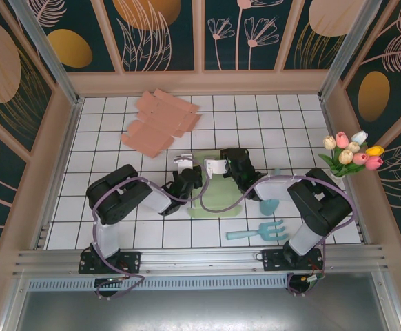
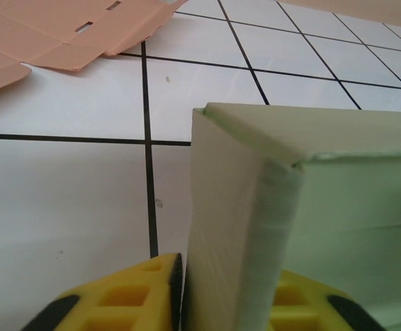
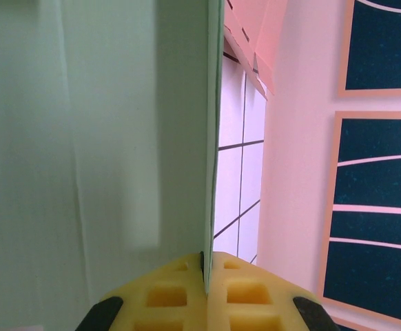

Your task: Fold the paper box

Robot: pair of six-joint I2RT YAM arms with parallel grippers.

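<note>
White-tiled worktop (image 1: 104,138) lay under the green paper box (image 1: 218,196) at its centre. We saw the left gripper (image 2: 221,300) clamping its folded upright edge, the right gripper (image 3: 205,276) pinching a thin panel edge.

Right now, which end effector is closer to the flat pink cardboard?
Left. The left end effector sits just on the near side of the pink cardboard; the right end effector is farther right, both on the green box.
</note>
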